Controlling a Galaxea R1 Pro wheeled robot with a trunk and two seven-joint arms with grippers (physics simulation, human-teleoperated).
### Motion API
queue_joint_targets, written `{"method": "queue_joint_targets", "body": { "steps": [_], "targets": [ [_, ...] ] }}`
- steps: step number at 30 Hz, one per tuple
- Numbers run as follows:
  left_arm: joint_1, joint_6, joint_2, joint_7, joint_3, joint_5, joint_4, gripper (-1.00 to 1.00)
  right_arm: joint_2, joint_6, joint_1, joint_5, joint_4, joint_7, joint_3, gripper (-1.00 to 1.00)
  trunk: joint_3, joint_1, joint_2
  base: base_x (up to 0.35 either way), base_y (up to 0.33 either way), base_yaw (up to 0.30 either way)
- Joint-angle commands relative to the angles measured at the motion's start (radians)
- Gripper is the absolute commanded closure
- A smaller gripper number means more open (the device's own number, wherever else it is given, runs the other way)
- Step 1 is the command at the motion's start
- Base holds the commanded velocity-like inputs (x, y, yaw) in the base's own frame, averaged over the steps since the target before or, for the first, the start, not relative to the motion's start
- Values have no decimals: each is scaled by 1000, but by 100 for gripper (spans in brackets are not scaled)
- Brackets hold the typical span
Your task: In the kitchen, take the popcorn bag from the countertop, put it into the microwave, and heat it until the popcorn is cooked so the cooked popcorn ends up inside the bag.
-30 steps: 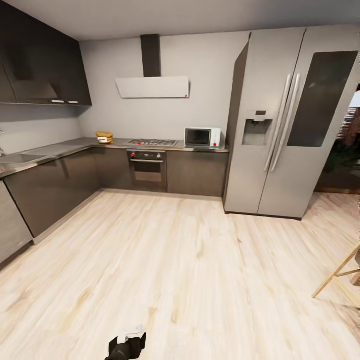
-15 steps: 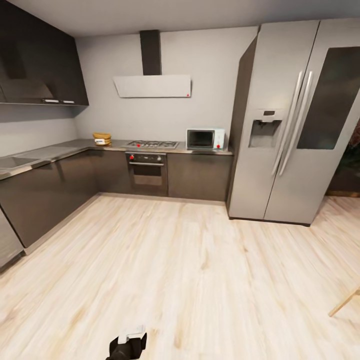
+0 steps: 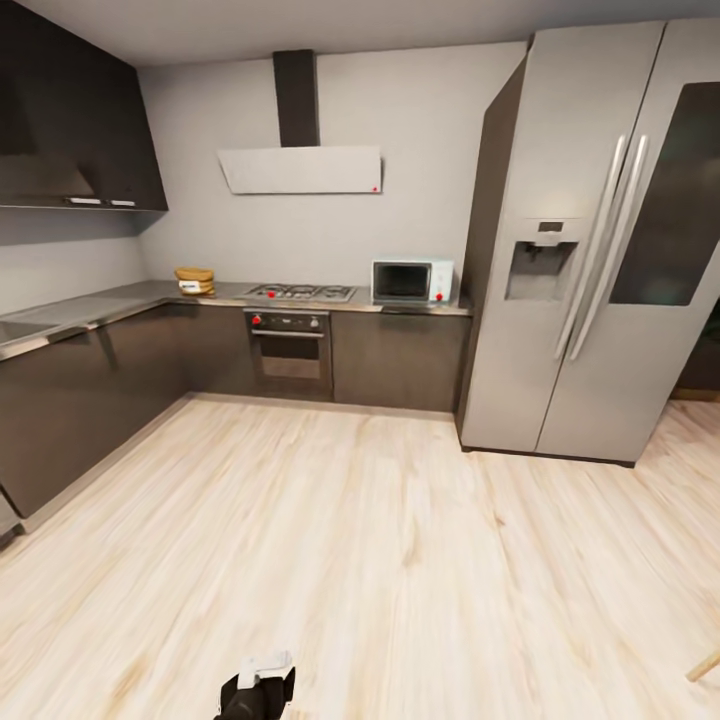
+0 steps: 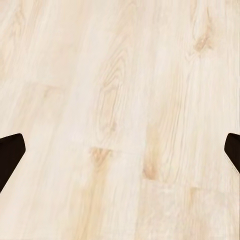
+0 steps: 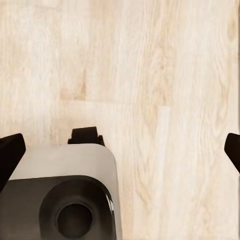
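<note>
Far From the Counter, Both Jaws Wide Over Bare Floor

Still well short of the kitchen units, the robot faced the back wall across a broad stretch of pale wood floor [image 3: 400, 560]. From the head view, the popcorn bag [image 3: 194, 281] sat on the grey counter [image 3: 120, 300] near the corner, well ahead of the jaws and off to their left. The microwave [image 3: 411, 281] stood farther along the same counter, beyond the gas hob [image 3: 300, 292], just beside the tall steel fridge [image 3: 590, 250], its door closed. Below the hob was the dark oven [image 3: 290, 345], and above it the white slanted hood [image 3: 300, 169].

That view caught just a dark piece of the left arm [image 3: 255, 692] at its lower edge, and did not tell how the jaws stood. The wrist views did: the left gripper [image 4: 120, 152] showed its two dark fingertips [image 4: 10, 152] at opposite edges, spread wide with nothing but floorboards between them. The right gripper [image 5: 120, 152] was likewise spread and empty, and beneath it lay something the head view lacked, the robot's grey base [image 5: 65, 195] on the floor.
</note>
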Motion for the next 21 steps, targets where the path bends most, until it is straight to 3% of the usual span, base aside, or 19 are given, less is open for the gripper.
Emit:
{"method": "queue_joint_targets", "body": {
  "steps": [1, 18, 20, 21],
  "targets": [
    [0, -3, -1, 0, 3, 1, 1, -100, 0, -4, -1, -1, 1, -1, -2, -100, -1, 1, 0, 347, -129, 0],
    [3, -3, -1, 6, 3, 1, 1, -100, 1, -6, -10, 3, -10, 0, 2, -100, -1, 1, 0, 347, -146, 0],
    [5, -3, 0, 8, 4, 2, 1, -100, 3, -8, -30, 2, -66, 1, 1, -100, -1, 1, 0, 347, -146, 0],
    [7, -3, 3, 10, 7, 5, 1, -100, 11, -8, -48, 2, -214, 4, 1, -100, -1, 1, 0, 347, -135, 0]
  ]
}}
